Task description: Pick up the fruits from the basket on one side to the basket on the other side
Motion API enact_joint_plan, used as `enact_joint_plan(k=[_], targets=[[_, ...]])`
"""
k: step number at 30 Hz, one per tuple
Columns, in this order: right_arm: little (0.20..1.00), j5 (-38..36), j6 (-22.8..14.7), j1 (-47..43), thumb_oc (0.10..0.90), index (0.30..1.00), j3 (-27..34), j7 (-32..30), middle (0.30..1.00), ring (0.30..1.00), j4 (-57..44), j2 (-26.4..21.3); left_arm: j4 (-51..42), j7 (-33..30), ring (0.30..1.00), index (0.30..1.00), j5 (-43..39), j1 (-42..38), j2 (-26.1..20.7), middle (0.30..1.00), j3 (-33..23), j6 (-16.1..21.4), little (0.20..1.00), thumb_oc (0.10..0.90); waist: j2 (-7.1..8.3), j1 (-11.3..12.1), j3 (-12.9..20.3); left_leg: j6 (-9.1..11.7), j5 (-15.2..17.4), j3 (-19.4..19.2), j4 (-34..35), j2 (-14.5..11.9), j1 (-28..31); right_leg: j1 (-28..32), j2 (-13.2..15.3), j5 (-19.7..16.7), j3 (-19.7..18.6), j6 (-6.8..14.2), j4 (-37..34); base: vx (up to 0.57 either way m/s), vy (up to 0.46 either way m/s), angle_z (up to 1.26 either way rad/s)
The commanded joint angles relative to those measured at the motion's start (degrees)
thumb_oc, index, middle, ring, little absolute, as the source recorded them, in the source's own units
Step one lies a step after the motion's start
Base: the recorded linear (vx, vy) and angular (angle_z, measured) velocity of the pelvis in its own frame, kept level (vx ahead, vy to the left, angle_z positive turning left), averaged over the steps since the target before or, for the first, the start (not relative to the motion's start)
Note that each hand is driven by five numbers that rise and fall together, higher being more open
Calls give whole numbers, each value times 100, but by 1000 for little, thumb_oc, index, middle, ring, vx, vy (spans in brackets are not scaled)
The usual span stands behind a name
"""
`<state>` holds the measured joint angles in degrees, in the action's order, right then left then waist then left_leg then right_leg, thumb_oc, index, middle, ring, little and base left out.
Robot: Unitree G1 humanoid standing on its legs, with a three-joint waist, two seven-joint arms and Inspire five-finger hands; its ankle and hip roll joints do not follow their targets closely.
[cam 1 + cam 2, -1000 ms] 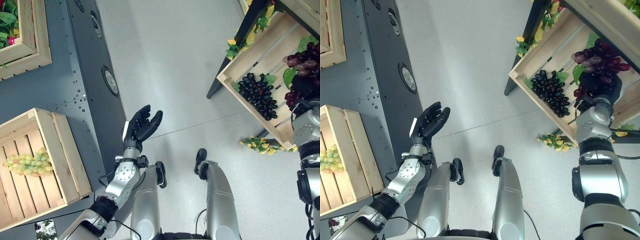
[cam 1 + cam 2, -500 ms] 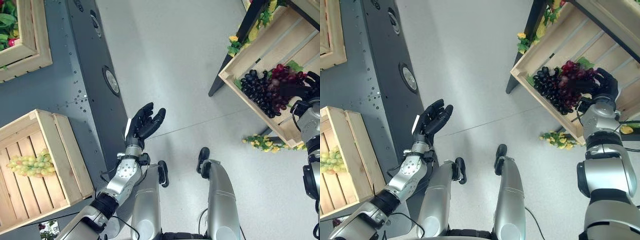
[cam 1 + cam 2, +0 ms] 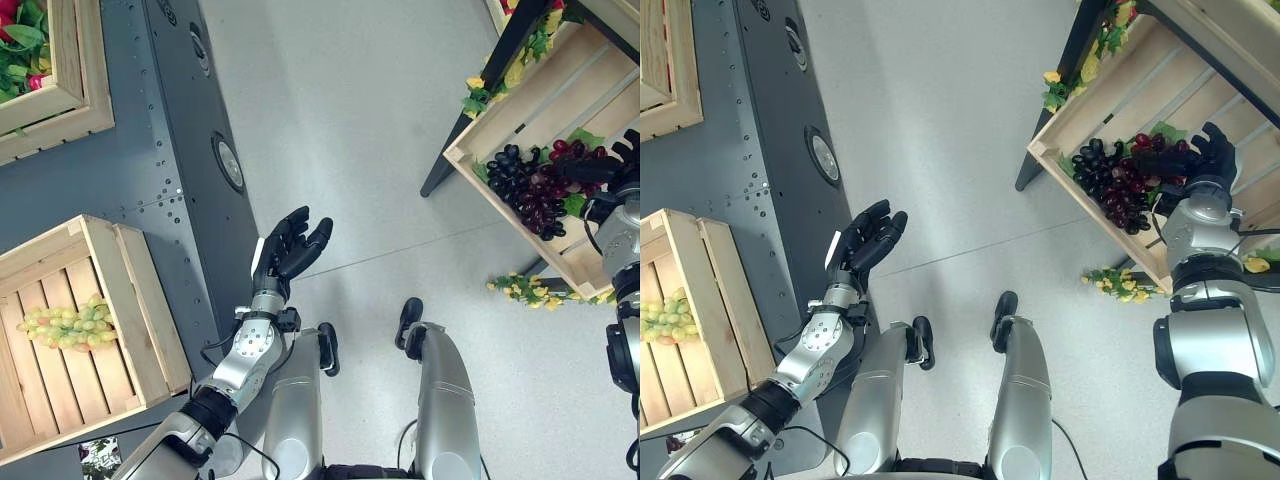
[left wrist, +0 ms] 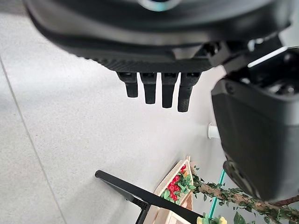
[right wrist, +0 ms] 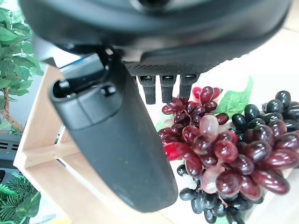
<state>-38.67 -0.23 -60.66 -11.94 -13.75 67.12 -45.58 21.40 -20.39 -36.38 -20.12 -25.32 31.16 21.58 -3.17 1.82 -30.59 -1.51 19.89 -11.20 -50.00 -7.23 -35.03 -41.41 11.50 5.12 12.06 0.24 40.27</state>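
1. Two bunches lay together in the right crate point(image 3: 520, 110): half a second earlier the right hand point(image 3: 1214, 150) had gripped the red grapes point(image 5: 219, 149) above the black grapes point(image 3: 506, 172); now the red bunch rested on the black one, just past the fingertips point(image 5: 161, 91).
2. The right hand's fingers were released and straight, apart from the fruit.
3. The left hand point(image 3: 288, 247) stayed raised over the floor, fingers relaxed and holding nothing.
4. Both crates were slatted pale wood; the grapes were round and glossy, with a green leaf point(image 5: 233, 100) behind them.
5. Green grapes point(image 3: 66, 325) lay in the left crate point(image 3: 130, 300).
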Motion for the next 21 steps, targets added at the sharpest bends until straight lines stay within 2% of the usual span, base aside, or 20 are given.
enact_joint_plan(k=[1,3,5,6,8,12,13,14,17,21], targets=[[900,66,-928,-224,800,900,3,-191,900,900,-661,-405,-640,54,900,900,46,12,19,900,-49,484,900,800,-16,-6,79,-247,-29,-156,440,140,313,797,121,678,241,27,227,-2,42,1],[900,-98,-1389,134,800,900,112,-28,900,900,-1036,-89,-574,104,900,900,56,-18,101,900,-73,459,900,800,-2,-48,79,-222,-75,-227,611,137,551,1004,139,651,245,48,102,4,49,2],[900,-108,-1528,312,800,900,162,11,900,900,-1254,91,-520,139,900,900,25,-39,141,900,-93,443,900,800,8,-72,79,-205,-110,-268,738,132,693,1121,140,631,248,65,19,10,37,2],[900,-28,-1721,619,800,900,208,-83,900,900,-1546,368,-460,159,900,900,-11,-53,200,900,-122,414,900,800,27,-105,79,-190,-163,-320,908,134,879,1277,132,593,244,83,-120,11,34,3],[900,82,-1850,923,800,900,228,-230,900,900,-1830,616,-427,134,900,900,25,-56,269,900,-141,341,900,800,50,-129,79,-184,-209,-345,1060,147,1050,1439,128,552,243,102,-267,13,28,5],[900,422,-2234,1655,800,900,277,-741,900,900,-2369,1348,-152,-21,900,900,154,-30,398,900,-185,-81,900,800,101,-206,82,-142,-389,-410,1588,177,1590,1941,74,405,199,184,-760,14,25,10],[900,443,-2247,1685,800,900,275,-766,900,900,-2394,1379,-131,-11,900,900,142,-25,403,900,-188,-81,900,800,106,-209,82,-140,-402,-415,1619,180,1621,1969,71,397,198,187,-787,29,45,0],[900,696,-2340,1931,800,900,258,-997,900,900,-2580,1638,33,89,900,900,71,21,460,900,-230,-115,900,800,121,-239,140,-122,-479,-443,1843,204,1815,2154,42,347,191,220,-1000,34,37,-5],[900,1055,-2476,2350,800,900,114,-1259,900,900,-2879,2011,74,208,900,900,68,165,525,900,-222,-175,900,800,123,-252,289,-97,-613,-473,2222,258,2090,2448,-2,239,221,260,-1395,40,29,-3],[900,1135,-2367,2790,800,900,-137,-1193,900,900,-3030,2381,244,246,900,900,143,385,639,900,-237,-256,900,800,130,-235,529,-61,-770,-446,2696,374,2465,2881,-86,120,250,303,-1909,69,11,4]])
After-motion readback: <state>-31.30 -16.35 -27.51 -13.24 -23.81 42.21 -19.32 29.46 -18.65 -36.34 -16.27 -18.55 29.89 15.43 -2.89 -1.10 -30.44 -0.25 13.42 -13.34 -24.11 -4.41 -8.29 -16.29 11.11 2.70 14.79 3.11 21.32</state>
